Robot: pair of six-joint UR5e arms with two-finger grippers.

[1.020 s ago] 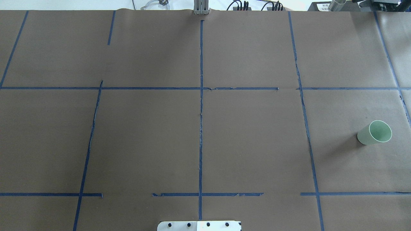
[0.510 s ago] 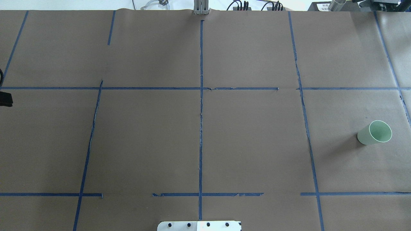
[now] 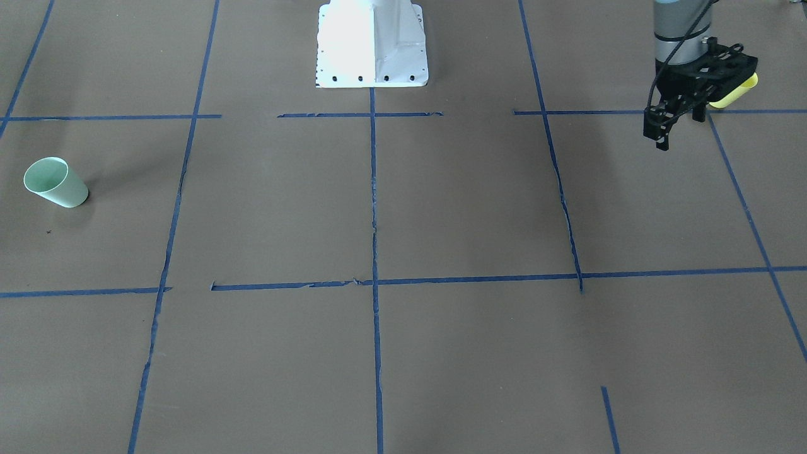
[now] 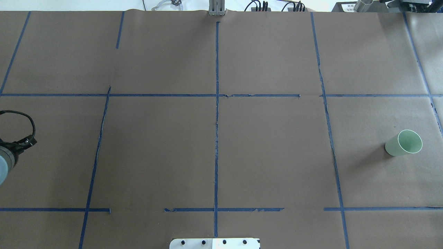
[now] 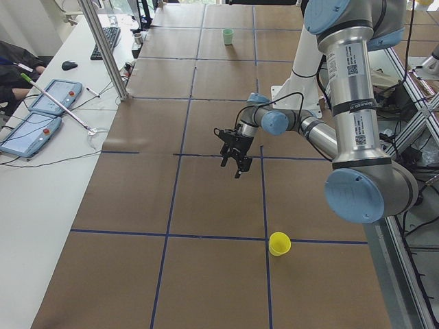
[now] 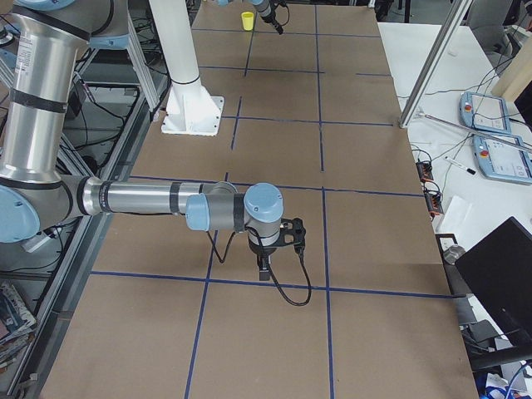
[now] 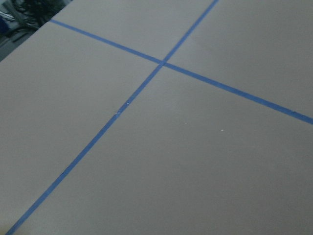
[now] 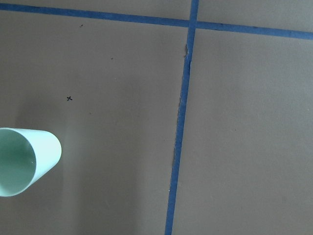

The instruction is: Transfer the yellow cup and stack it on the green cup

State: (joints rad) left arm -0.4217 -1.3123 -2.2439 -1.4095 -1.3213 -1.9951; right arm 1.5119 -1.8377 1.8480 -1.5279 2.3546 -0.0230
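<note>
standing upright, the yellow cup (image 5: 279, 243) shows whole only in side views.

Small inked "x" mark (image 8: 69, 98) on brown table cover (image 8: 244, 147); left arm stickers (image 5: 341, 64) (barcode-like) illegible.

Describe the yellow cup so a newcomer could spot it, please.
On the brown table taped into squares, go to the robot's left end. The yellow cup stands upright at a tape crossing. It alone is bright yellow; the other cup is pale green.

The yellow cup (image 5: 279, 244) and green cup (image 4: 403, 143) seem plain; blue-gridded brown table (image 4: 277, 155).
</note>
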